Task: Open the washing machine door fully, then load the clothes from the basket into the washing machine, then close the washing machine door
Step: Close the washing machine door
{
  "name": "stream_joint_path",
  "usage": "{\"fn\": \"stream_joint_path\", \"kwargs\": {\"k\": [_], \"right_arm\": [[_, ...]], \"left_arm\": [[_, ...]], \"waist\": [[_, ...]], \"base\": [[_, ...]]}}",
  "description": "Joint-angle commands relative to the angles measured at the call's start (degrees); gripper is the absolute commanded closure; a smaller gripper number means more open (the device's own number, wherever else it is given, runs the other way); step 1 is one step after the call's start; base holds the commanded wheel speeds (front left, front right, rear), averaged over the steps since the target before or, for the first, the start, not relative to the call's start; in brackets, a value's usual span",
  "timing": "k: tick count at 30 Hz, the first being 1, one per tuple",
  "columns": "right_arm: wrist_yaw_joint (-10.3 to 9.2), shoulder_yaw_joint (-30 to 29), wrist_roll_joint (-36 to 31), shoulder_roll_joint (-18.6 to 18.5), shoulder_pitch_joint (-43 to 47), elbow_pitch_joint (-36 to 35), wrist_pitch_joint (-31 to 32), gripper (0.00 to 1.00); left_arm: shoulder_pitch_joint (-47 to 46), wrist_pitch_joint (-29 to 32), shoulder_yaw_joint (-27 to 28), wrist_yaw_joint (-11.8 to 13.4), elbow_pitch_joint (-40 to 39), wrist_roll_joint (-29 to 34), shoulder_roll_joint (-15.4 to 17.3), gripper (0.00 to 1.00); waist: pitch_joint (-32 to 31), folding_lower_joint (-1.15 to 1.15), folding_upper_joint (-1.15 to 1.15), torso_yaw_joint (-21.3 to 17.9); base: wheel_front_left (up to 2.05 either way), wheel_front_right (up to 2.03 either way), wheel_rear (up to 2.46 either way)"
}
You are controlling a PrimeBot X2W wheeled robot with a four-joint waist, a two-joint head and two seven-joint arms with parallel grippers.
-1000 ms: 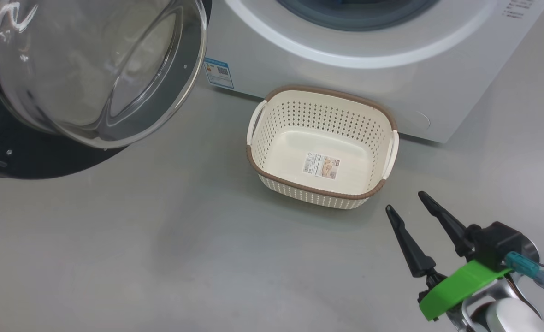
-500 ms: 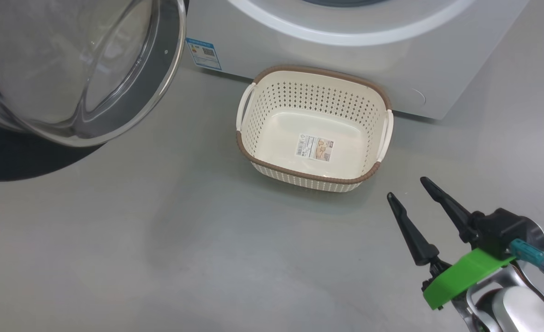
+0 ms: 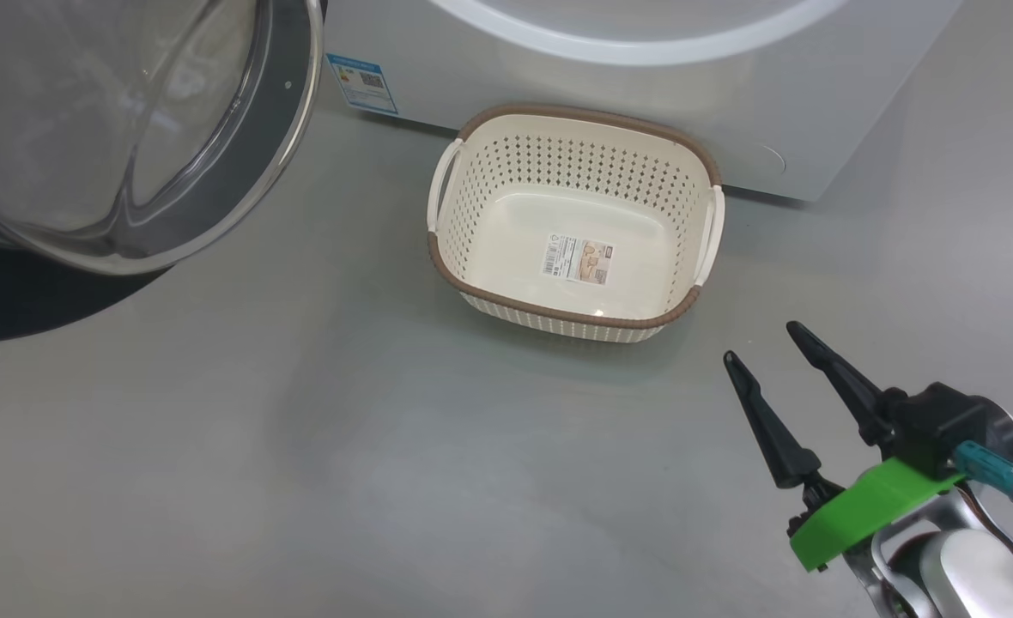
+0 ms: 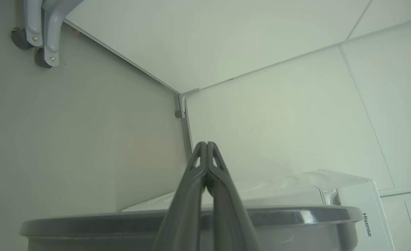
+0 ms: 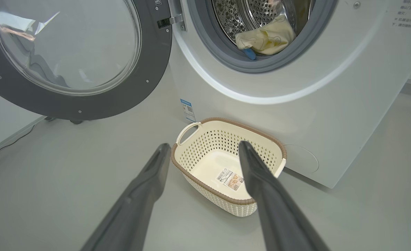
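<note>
Clothes [image 5: 266, 36] lie in the drum of the washer [image 5: 296, 115], just behind its grey ring. Its door [image 5: 66, 45] stands swung wide to the left. The basket [image 3: 558, 316] sits on the floor [image 3: 300, 446] close before the washer, its bare bottom showing a label. The right gripper [image 3: 760, 342] hovers near the basket, fingers spread, holding nothing. The left gripper [image 4: 207, 143] has its fingers pressed together, empty.

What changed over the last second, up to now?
The head camera shifted, so the basket, washing machine and door slide up and left in its picture together. Nothing was grasped or released. The right gripper stays open and empty, the basket stays empty, the door open.
</note>
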Motion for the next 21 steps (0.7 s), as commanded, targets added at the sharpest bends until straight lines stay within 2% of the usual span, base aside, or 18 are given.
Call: {"fn": "stream_joint_path", "kwargs": {"k": [1,21], "right_arm": [[0.03,0.61,-0.38,-0.79,-1.52,-1.95,0.08,0.0],[0.03,1.16,0.01,-0.51,-1.97,-0.84,-0.36,0.0]], "left_arm": [[-1.29,0.85,0.59,-0.52,-1.67,-0.32,3.6,1.0],[0.73,11.57,-0.76,-0.76,-5.09,-4.64,2.7,1.0]], "waist": [[0.09,0.0,0.0,-0.04],[-0.23,0.0,0.0,-0.02]], "base": [[0.0,0.0,0.0],[0.0,0.0,0.0]]}}
